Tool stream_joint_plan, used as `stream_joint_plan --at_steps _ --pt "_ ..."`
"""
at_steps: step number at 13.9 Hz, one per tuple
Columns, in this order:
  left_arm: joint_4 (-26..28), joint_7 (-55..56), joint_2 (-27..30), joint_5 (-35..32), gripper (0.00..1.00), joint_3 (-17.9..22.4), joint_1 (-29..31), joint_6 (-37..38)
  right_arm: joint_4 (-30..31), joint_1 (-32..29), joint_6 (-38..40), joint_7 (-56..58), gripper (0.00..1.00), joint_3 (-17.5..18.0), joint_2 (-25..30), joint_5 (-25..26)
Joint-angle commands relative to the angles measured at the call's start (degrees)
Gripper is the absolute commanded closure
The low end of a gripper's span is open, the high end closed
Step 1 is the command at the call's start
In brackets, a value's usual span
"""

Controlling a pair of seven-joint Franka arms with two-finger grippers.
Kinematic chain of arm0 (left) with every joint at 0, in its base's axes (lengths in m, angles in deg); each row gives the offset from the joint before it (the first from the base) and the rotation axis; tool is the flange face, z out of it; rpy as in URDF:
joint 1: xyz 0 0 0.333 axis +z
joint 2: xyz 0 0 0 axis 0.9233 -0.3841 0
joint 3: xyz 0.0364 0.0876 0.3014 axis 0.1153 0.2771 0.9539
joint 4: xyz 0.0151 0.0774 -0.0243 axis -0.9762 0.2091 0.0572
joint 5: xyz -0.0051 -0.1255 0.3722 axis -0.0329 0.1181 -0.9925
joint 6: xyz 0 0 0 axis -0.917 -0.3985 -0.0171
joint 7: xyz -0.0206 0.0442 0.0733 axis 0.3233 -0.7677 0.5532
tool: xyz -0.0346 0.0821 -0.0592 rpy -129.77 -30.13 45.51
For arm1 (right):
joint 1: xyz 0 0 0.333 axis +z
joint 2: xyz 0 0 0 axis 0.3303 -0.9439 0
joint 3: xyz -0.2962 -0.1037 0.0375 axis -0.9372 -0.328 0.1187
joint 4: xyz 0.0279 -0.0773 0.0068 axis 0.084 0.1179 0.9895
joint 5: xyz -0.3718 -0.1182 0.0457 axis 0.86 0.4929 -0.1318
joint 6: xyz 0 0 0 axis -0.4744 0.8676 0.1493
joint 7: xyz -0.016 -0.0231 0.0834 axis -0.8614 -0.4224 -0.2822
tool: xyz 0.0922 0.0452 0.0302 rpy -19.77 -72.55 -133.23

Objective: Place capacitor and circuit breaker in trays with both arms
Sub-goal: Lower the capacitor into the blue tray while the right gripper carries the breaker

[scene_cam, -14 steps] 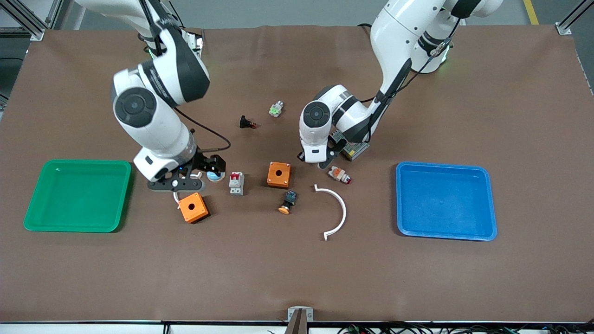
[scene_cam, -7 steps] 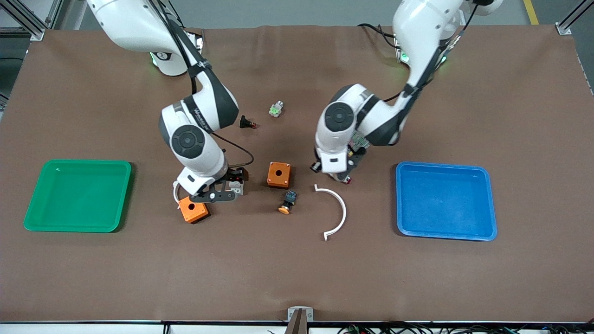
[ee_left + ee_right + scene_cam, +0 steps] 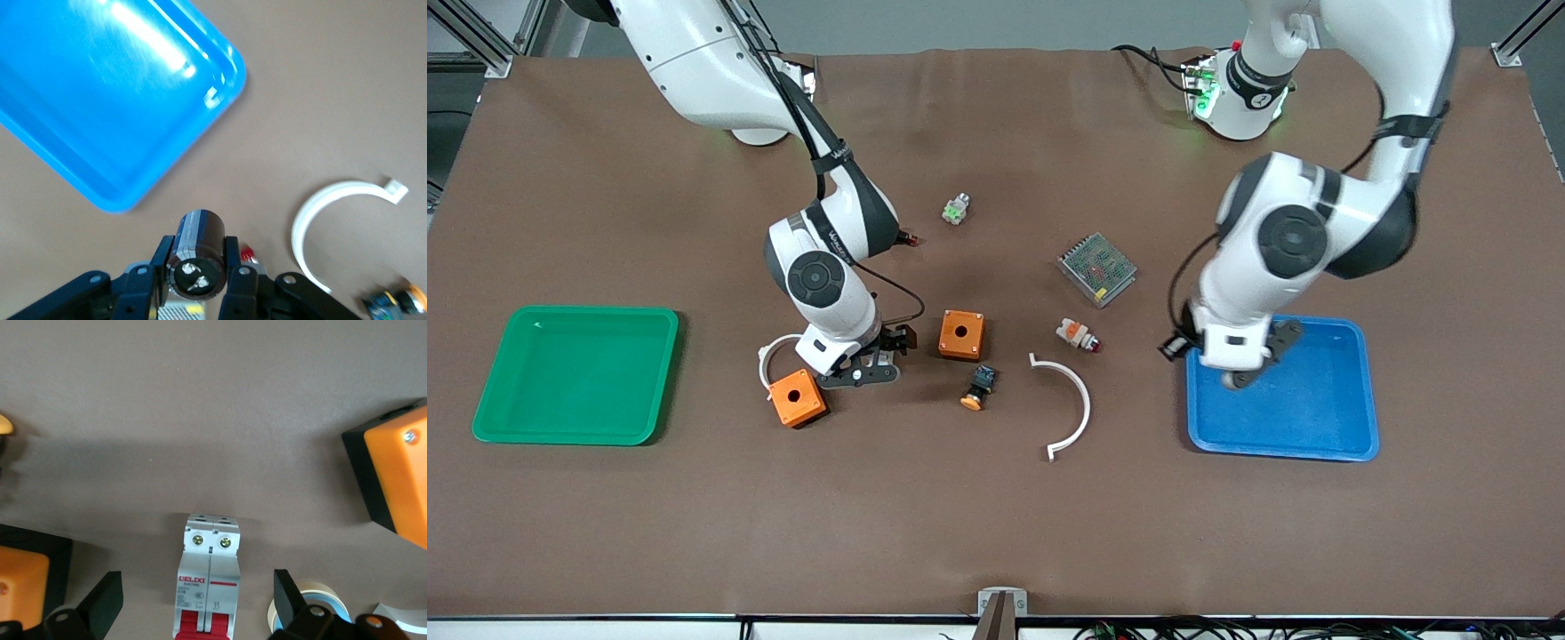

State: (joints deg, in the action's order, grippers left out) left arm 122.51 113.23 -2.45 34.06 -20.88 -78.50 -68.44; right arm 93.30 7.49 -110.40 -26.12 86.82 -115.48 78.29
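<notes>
Right claw (image 3: pixel 193 603) open astride circuit breaker (image 3: pixel 208 577); left claw (image 3: pixel 197 257) clamped on capacitor (image 3: pixel 197 250).

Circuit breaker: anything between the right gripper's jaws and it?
Nothing visible. The circuit breaker lies on the table in the gap of the open right gripper, jaws standing apart on either side. The orange boxes and a white-and-blue round part sit outside that gap.

Dark capacitor (image 3: pixel 197 253) held above tray edge; white, red-toggled circuit breaker (image 3: pixel 209 594) lies flat.
</notes>
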Motion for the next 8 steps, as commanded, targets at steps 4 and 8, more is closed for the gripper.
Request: stream_joint_plan --at_steps 4,8 --pt "1.7 -20.1 1.5 -0.7 1.00 -0.7 11.7 0.5 2.5 -0.1 -0.5 0.7 0.66 0.0 0.9 -0.2" --pt "2.1 -26.8 -2.4 -0.7 1.00 -0.8 20.8 -1.1 2.1 0.0 0.0 0.3 0.95 0.0 1.6 -0.2"
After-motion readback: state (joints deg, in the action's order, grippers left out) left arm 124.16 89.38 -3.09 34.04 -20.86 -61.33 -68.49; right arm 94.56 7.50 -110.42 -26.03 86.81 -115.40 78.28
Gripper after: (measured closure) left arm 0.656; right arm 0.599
